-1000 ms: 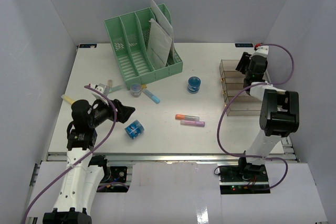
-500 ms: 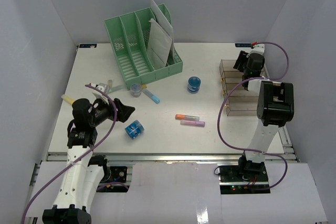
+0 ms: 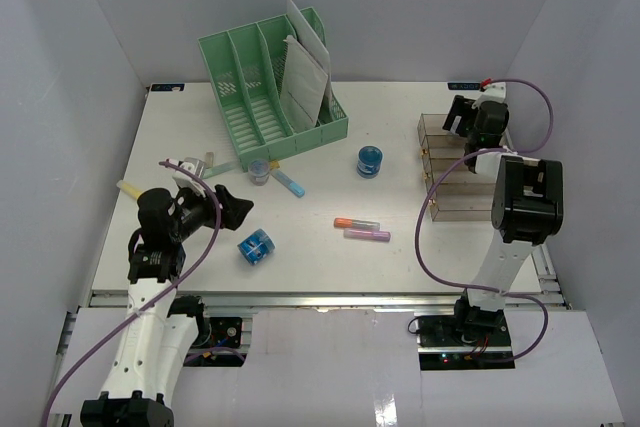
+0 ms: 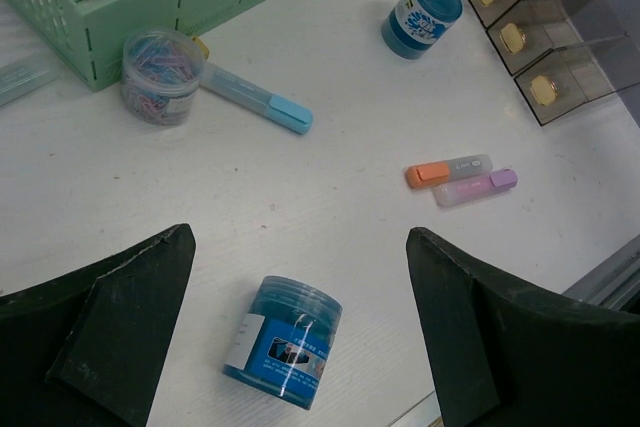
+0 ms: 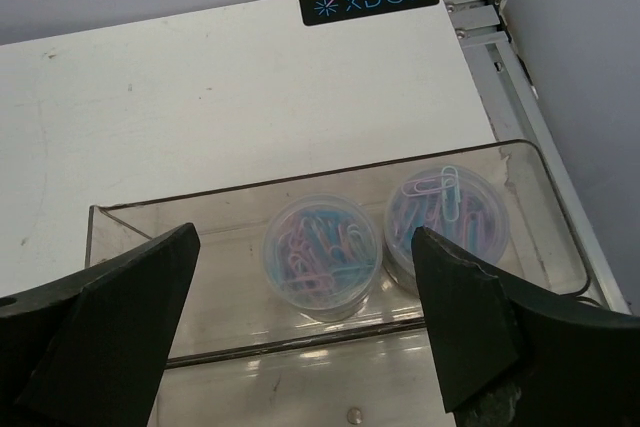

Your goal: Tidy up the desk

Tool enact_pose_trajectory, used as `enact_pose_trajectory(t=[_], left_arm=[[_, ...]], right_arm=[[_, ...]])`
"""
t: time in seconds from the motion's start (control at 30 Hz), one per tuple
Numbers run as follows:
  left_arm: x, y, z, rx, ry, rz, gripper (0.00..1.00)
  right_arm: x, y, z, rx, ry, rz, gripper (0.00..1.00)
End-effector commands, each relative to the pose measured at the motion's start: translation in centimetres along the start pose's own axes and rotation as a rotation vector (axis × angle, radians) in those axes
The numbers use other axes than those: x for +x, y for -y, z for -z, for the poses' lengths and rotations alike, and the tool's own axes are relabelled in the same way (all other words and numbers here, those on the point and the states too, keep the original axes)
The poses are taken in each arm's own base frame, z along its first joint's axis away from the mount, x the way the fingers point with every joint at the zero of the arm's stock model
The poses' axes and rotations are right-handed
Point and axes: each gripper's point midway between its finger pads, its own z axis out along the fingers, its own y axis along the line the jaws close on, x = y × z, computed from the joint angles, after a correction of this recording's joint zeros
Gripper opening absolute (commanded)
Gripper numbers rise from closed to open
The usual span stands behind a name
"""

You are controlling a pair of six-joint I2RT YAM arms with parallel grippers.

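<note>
The white desk point(image 3: 390, 112) carries scattered items. My left gripper point(image 3: 236, 208) is open and empty, just above and left of a blue jar lying on its side point(image 3: 255, 246); in the left wrist view the jar point(image 4: 285, 340) lies between the spread fingers point(image 4: 300, 247). My right gripper point(image 3: 458, 118) is open and empty over the far compartment of the clear tray point(image 3: 470, 209). The right wrist view shows two paper-clip jars point(image 5: 320, 255) point(image 5: 447, 219) standing in that compartment below the gripper point(image 5: 305, 237).
A green file rack point(image 3: 245, 97) with papers stands at the back. Near it are a paper-clip jar point(image 3: 259, 171), a blue highlighter point(image 3: 291, 183) and an upright blue jar point(image 3: 370, 160). Orange point(image 3: 356, 223) and purple point(image 3: 367, 235) highlighters lie mid-desk. A yellow marker point(image 3: 130, 188) lies far left.
My right arm has shifted slightly toward the far edge, its gripper opening wider over the tray's far compartment. My left gripper has drawn back a little to the left.
</note>
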Motion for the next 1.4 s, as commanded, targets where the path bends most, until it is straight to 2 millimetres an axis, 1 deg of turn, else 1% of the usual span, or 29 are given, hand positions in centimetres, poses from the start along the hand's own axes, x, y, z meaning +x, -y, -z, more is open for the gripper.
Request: enact_pose_trajectory(t=[0.0,0.03,0.07,0.13,0.17,0.2,0.23,0.3,0.33,0.4,0.43,0.47,0.5,0.53,0.57,0.6,0.63,0.67,0.77,0.87,0.97,1.23,1.37], left_arm=[[-0.8,-0.5,-0.1,-0.042,0.022,0.029,0.98],[-0.8,-0.5,-0.2,-0.040,0.022,0.032,0.98],[-0.8,-0.5,-0.3,-0.040,0.022,0.034,0.98],[-0.8,-0.7,-0.8,-0.036,0.011,0.050,0.98],[-0.6,-0.9,-1.2,-0.034,-0.002,0.071,0.98],[-0.5,-1.4,-1.7,-0.045,-0.018,0.098,0.96],[-0.3,-2.1,-2.3,-0.073,-0.039,0.132,0.91],[-0.5,-3.6,-3.5,-0.126,-0.078,0.176,0.82],[-0.1,-3.6,-4.1,-0.135,-0.109,0.189,0.80],[-1.2,-4.0,-5.3,-0.163,-0.132,0.183,0.78],[-0.6,-5.2,-6.1,-0.217,-0.168,0.179,0.79],[-0.7,-5.2,-6.9,-0.236,-0.185,0.155,0.81],[-1.1,-4.7,-7.8,-0.241,-0.194,0.125,0.84],[-1.0,-4.6,-8.6,-0.258,-0.212,0.100,0.85],[-0.5,-4.6,-9.4,-0.280,-0.238,0.078,0.86],[0.4,-4.7,-10.3,-0.305,-0.273,0.064,0.87],[0.8,-4.7,-11.1,-0.313,-0.290,0.057,0.88],[0.3,-4.9,-11.3,-0.335,-0.276,0.049,0.88],[1.0,-7.1,-13.0,-0.457,-0.281,0.031,0.89],[1.3,-8.3,-14.4,-0.525,-0.261,0.032,0.89],[1.4,-9.2,-15.2,-0.588,-0.252,0.021,0.89],[2.3,-9.8,-18.1,-0.597,-0.267,-0.001,0.88],[2.7,-10.2,-19.2,-0.604,-0.279,-0.010,0.87]], right_arm=[[-4.4,-0.3,1.7,-0.033,0.083,-0.011,0.95],[-4.5,-0.5,2.0,-0.048,0.075,-0.010,0.97],[-5.1,-1.1,2.6,-0.084,0.079,0.007,0.98],[-4.9,-4.5,5.0,-0.307,0.041,0.085,0.98],[-4.2,-7.3,7.2,-0.501,0.002,0.146,0.98],[-4.0,-10.1,9.9,-0.691,-0.014,0.182,0.98],[-4.1,-12.6,12.6,-0.858,-0.019,0.192,0.99],[-3.3,-15.5,16.9,-1.048,-0.065,0.208,1.00],[-2.0,-16.1,18.7,-1.101,-0.118,0.221,0.97],[-1.1,-17.3,22.0,-1.157,-0.150,0.271,0.96],[-0.4,-18.2,23.6,-1.189,-0.169,0.286,0.96],[-0.4,-18.7,24.9,-1.206,-0.162,0.296,0.97],[-0.6,-19.0,26.0,-1.219,-0.147,0.306,0.97],[-0.5,-19.1,26.9,-1.229,-0.147,0.296,0.97],[-0.3,-19.1,27.6,-1.238,-0.153,0.283,0.97],[0.1,-19.1,28.2,-1.246,-0.162,0.268,0.97],[0.0,-19.1,28.8,-1.255,-0.159,0.256,0.98],[0.0,-19.2,29.2,-1.263,-0.156,0.248,0.98],[-0.1,-19.2,30.1,-1.264,-0.118,0.248,0.98],[-0.4,-18.9,30.2,-1.249,-0.092,0.262,0.98],[-0.3,-18.7,30.4,-1.250,-0.090,0.257,0.98],[-0.1,-18.6,30.4,-1.259,-0.092,0.251,0.98],[-0.1,-18.4,30.4,-1.258,-0.090,0.249,0.98]])
